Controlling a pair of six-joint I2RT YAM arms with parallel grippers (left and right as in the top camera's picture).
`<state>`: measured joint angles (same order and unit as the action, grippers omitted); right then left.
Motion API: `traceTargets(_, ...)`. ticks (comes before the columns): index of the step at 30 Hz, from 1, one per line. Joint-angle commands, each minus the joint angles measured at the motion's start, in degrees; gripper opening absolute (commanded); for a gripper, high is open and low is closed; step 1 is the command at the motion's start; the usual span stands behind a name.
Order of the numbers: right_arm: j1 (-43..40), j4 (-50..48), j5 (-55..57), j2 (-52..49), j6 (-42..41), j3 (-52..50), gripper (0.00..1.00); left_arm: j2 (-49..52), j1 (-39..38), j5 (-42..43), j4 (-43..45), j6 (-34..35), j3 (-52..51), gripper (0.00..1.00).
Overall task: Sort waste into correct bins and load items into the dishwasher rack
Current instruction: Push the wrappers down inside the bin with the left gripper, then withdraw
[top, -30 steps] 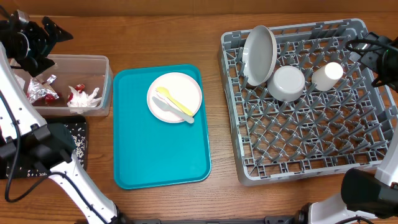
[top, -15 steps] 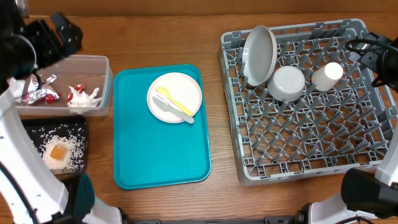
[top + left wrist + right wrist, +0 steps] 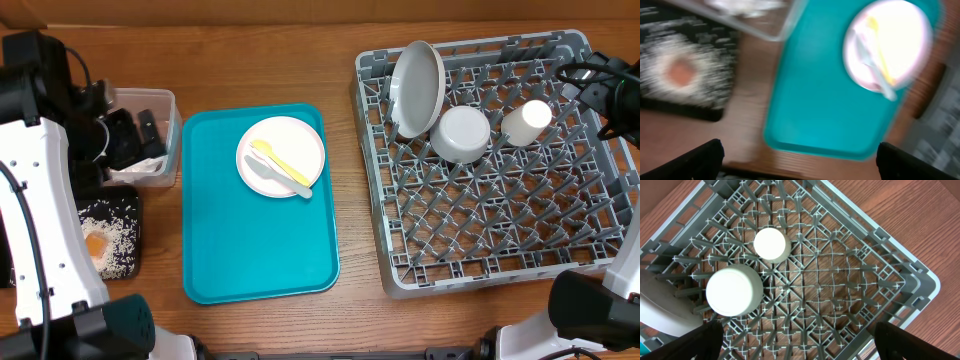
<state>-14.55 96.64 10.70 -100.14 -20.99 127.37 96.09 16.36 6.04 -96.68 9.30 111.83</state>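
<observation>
Overhead, the left tool (image 3: 137, 135) is seen open and empty over the clear tub (image 3: 160, 95), far left. The plate (image 3: 295, 140) with the yellow fork (image 3: 280, 163) lies on the teal tray (image 3: 260, 250). In the blurred left wrist view, rice (image 3: 700, 70) is seen in the black tray (image 3: 720, 97). In the right wrist view, the right tool (image 3: 800, 340) is open above the rack (image 3: 850, 270), in which cup (image 3: 772, 244) and bowl (image 3: 734, 290) are placed.

Looked over the teal tray (image 3: 260, 235), dishwasher rack (image 3: 520, 225), clear tub (image 3: 166, 106) and black tray (image 3: 131, 267); found no readable text, label, number or sign.
</observation>
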Motion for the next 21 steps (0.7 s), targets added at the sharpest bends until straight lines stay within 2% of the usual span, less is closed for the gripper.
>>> traceTargets(1, -0.11, -0.28, -0.04, 0.15, -0.22, 0.04, 1.0, -3.72, 0.11, -18.51, -0.13, 11.19, 0.17, 1.0)
traceTargets(7, -0.11, -0.28, -0.04, 0.15, -0.22, 0.04, 1.0, -3.98, 0.17, -27.54, -0.11, 14.14, 0.17, 1.0)
traceTargets(18, -0.11, -0.63, 0.11, 0.15, -0.26, 0.04, 1.0, -3.96, 0.22, -27.61, 2.6, 15.37, 0.17, 1.0)
traceTargets(21, -0.11, -5.6, -1.42, 0.15, -0.22, 0.04, 1.0, -3.96, 0.22, -27.43, 2.8, 15.39, 0.17, 1.0)
